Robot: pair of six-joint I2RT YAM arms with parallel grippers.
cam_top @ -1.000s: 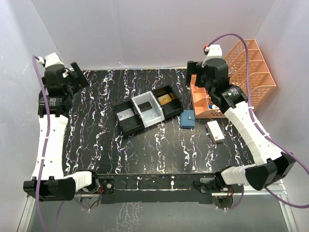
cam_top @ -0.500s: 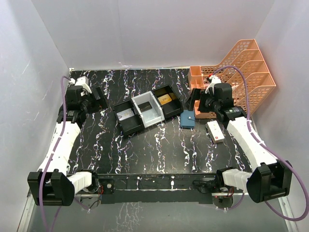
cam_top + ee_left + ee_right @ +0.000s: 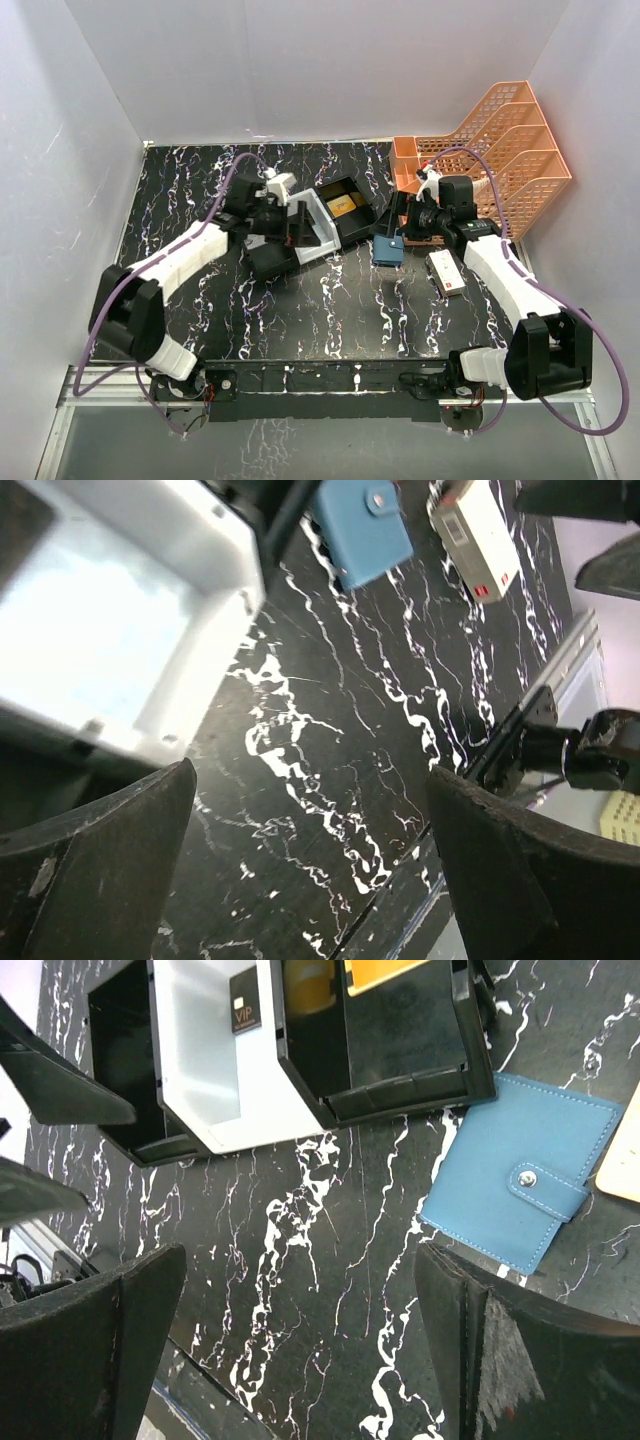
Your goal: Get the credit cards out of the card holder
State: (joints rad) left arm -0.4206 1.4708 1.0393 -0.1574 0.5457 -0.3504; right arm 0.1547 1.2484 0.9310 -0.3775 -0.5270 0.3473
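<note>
The card holder is a small blue case lying shut on the black marbled table, its snap tab fastened. A gold-tan credit card lies in the tray's right black compartment. A dark credit card marked VIP lies in the white middle compartment. My left gripper hangs open over the tray's front edge, holding nothing. My right gripper hovers open just right of and behind the card holder, also holding nothing.
The black-and-white three-compartment tray sits mid-table, left of the card holder. A white box with a red mark lies to the holder's right. An orange mesh organiser fills the back right corner. White walls enclose the table.
Both arms came down from raised poses at the sides. The left arm swung right to the tray. The right gripper dropped and moved in beside the card holder. Both stayed open.
</note>
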